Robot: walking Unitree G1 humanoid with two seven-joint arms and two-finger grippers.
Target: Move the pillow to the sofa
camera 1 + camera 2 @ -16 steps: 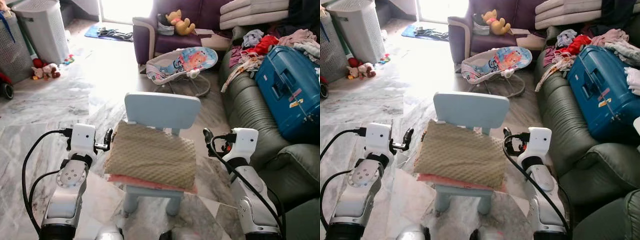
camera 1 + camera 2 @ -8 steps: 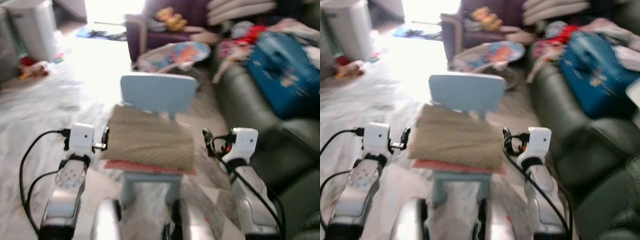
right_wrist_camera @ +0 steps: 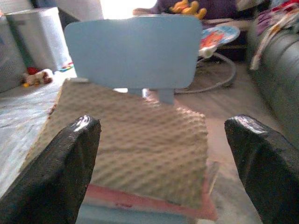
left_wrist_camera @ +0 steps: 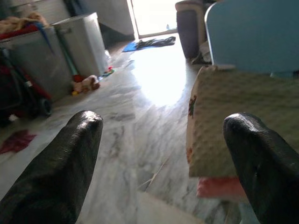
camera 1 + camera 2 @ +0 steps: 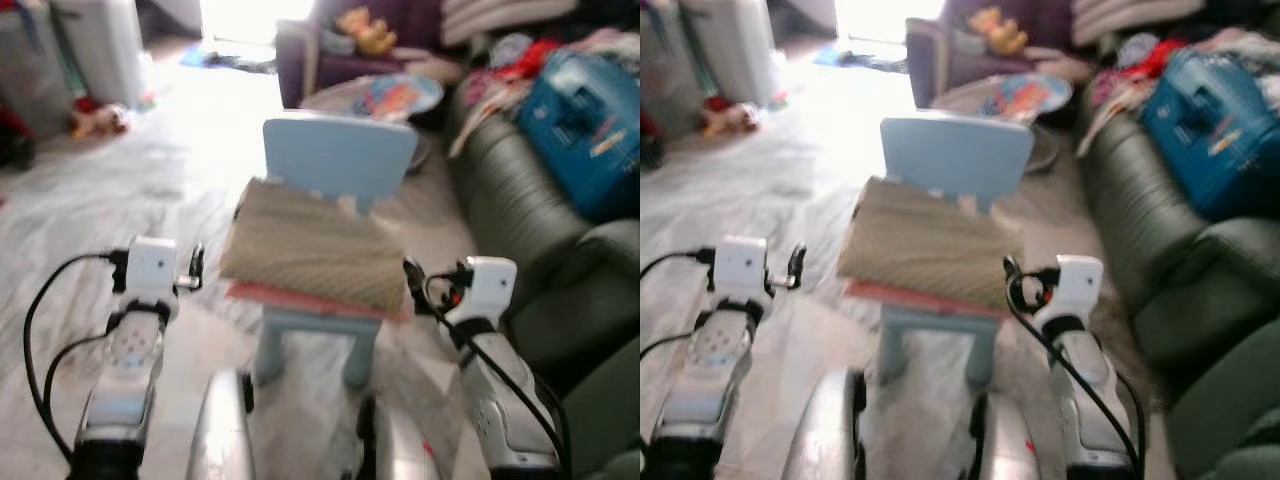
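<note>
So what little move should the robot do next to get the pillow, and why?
Probably bring both open grippers inward: the left gripper and right gripper sit apart either side of the tan knobbly pillow on the pale blue plastic chair, touching nothing.

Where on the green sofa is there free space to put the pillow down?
The near part of the green sofa, beside the chair bearing the pillow, looks bare. Farther along it is crowded: the blue suitcase and a pile of clothes cover the seat.
</note>
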